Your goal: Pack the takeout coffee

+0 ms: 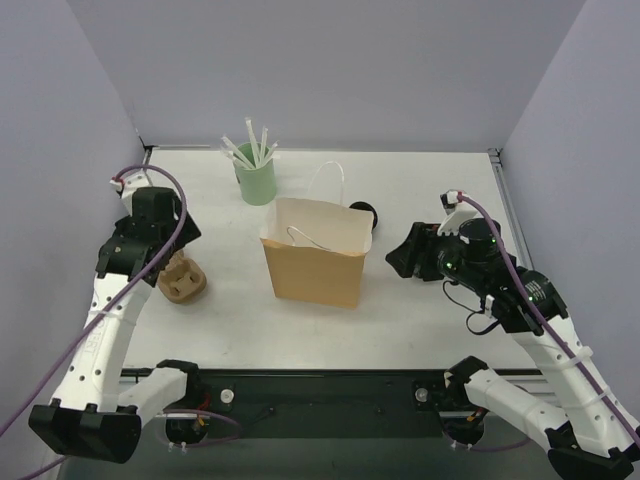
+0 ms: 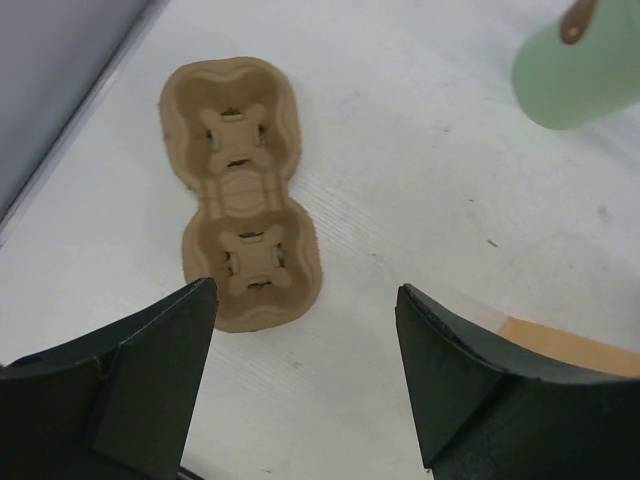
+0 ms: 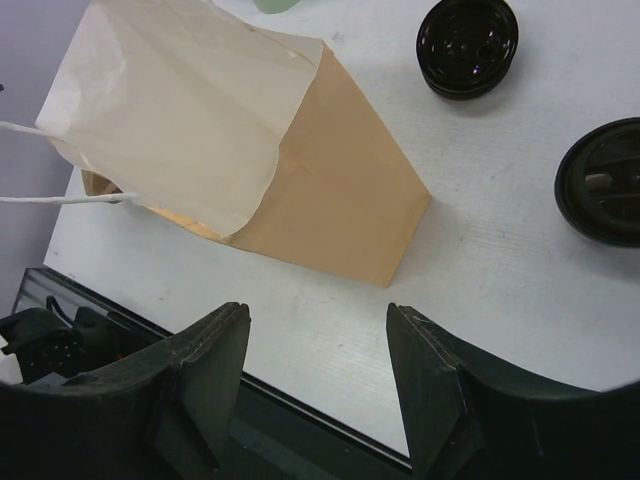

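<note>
left gripper [image 2: 305, 292] spread, brown pulp two-cup carrier [image 2: 240, 190] at 11 o'clock; right gripper [image 3: 317, 315] spread (both empty), brown paper bag [image 3: 340, 200] at 11 o'clock.

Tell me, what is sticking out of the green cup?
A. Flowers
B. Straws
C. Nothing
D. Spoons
B: white straws stand bunched in the green cup at the back of the table.
</note>
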